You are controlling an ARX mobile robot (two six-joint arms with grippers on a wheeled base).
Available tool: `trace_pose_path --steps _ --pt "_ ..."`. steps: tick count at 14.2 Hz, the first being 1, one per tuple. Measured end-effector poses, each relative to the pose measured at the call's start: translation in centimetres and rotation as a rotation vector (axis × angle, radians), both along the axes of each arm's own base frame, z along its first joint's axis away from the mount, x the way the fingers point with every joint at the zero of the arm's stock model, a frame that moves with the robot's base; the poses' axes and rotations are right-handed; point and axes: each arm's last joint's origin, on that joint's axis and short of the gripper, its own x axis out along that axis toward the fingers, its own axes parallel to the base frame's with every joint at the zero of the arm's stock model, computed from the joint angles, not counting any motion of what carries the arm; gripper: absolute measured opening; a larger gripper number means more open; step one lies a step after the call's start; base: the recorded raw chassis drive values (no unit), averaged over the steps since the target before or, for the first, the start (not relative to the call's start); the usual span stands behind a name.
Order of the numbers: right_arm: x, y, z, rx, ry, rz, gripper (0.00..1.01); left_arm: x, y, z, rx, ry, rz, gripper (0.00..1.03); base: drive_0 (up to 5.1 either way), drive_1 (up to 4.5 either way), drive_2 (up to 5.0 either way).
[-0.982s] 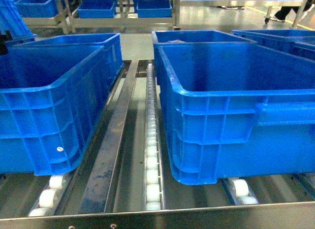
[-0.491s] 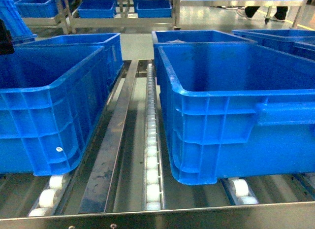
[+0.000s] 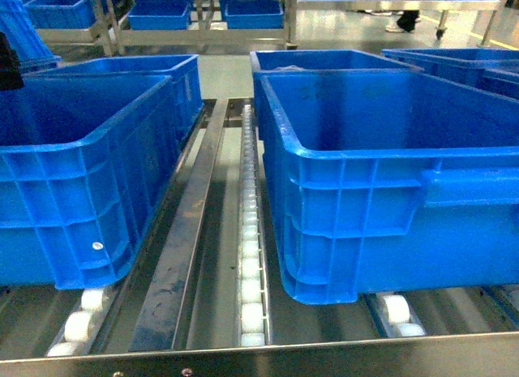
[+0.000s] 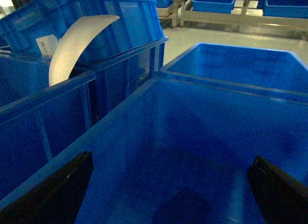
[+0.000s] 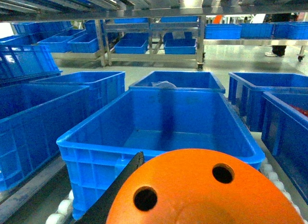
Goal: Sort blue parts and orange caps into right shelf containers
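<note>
Orange cap [image 5: 202,195] held in the right pincer, short of the right crate [image 5: 159,137], which lies straight ahead. Left pincer [image 4: 168,204] spread wide, empty, above the left crate [image 4: 202,127].

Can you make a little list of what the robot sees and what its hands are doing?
right gripper: holding an orange cap, rounded, with two holes
in front of it: big blue crate, looks empty
left gripper: open, above another blue crate, nothing between its fingers
under the crates: metal roller track
blue parts: one visible, in the crate below the left gripper
</note>
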Motion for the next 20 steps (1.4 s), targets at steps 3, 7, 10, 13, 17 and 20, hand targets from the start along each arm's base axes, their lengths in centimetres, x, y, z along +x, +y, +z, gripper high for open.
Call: trace_pose_path --steps 3,7,10,13,17,20 --pt "0.0 0.0 0.0 0.000 0.000 0.000 0.42 0.0 0.0 0.0 0.000 0.000 0.000 0.98 0.0 0.00 0.0" --pt "0.0 0.0 0.0 0.000 0.000 0.000 0.42 -0.3 -0.2 0.2 -0.058 -0.040 -0.049 0.98 0.0 0.00 0.0" --pt "0.0 0.0 0.0 0.000 0.000 0.000 0.42 -1.7 -1.7 1.9 -0.068 -0.095 -0.084 0.98 0.0 0.00 0.0" --pt "0.0 0.0 0.0 0.000 0.000 0.000 0.42 -4.3 -3.8 3.1 -0.071 -0.112 -0.121 0.98 0.0 0.00 0.0" --pt "0.0 0.0 0.0 0.000 0.000 0.000 0.42 -9.5 -4.6 4.2 -0.118 -0.124 -0.102 0.98 0.0 0.00 0.0" --pt "0.0 0.0 0.0 0.000 0.000 0.000 0.42 -13.1 -5.5 4.2 -0.146 -0.097 -0.105 0.98 0.0 0.00 0.0"
